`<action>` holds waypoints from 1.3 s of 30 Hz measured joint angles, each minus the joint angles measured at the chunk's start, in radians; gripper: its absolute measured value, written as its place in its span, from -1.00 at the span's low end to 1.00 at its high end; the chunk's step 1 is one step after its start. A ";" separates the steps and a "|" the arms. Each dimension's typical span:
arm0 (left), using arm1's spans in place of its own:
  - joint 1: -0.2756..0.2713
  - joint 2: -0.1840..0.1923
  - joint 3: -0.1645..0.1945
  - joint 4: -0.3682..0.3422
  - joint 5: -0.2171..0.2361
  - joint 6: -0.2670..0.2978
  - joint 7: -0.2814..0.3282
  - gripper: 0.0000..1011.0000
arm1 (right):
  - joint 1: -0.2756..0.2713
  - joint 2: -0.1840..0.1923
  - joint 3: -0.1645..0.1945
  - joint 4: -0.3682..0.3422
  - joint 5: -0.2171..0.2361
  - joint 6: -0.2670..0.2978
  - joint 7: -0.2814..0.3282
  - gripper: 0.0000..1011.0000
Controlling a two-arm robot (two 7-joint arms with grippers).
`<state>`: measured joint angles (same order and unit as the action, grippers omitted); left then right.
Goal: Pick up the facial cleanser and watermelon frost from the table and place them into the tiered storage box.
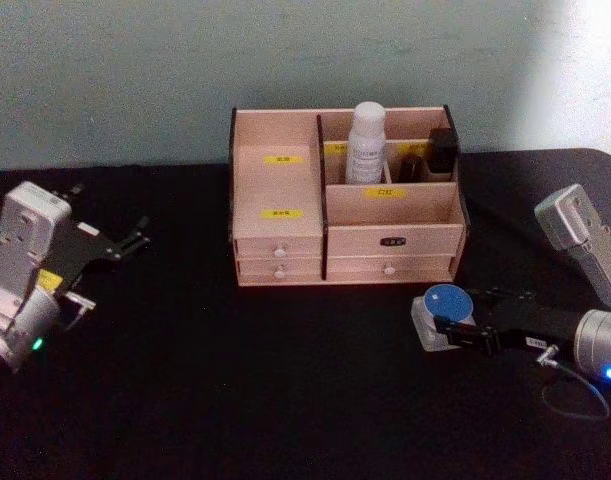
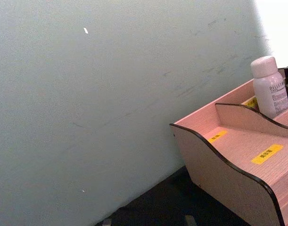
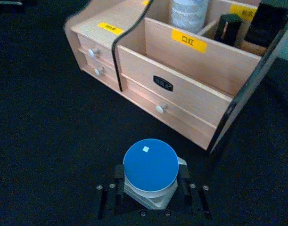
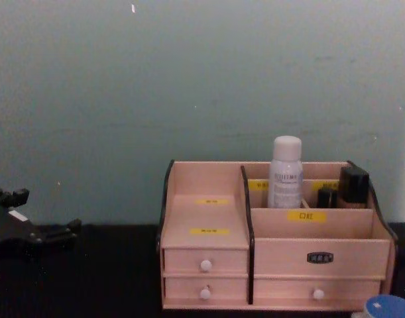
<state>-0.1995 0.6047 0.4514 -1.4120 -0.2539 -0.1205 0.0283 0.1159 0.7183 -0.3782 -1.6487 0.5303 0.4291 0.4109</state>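
The tiered storage box (image 1: 275,225) stands on the dark surface (image 1: 235,390). Well apart to its left, the left gripper (image 1: 135,232) hangs with its fingers spread and nothing between them. Inside the box, the facial cleanser (image 1: 366,140) stands upright in a rear compartment. Near the box's front right corner, the right gripper (image 3: 151,178) clamps both sides of the watermelon frost (image 3: 151,164), a blue-lidded jar.

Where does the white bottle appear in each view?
Head: bottle upright in the box, back row, centre.
Left wrist: bottle beyond the box's curved divider.
Right wrist: bottle's lower body behind the labelled front compartment.
Chest: bottle rising from the back row, near the box's middle.
Shared landmark: the box's yellow labels.
The right gripper grips a blue-lidded jar before the box.
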 joint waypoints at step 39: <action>0.000 0.000 0.000 0.000 0.000 0.000 0.000 0.98 | 0.153 -0.007 -0.082 -0.002 0.053 -0.151 0.156 0.35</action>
<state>-0.1995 0.6047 0.4514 -1.4120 -0.2539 -0.1205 0.0283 0.2692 0.7113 -0.4602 -1.6510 0.5837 0.2777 0.5668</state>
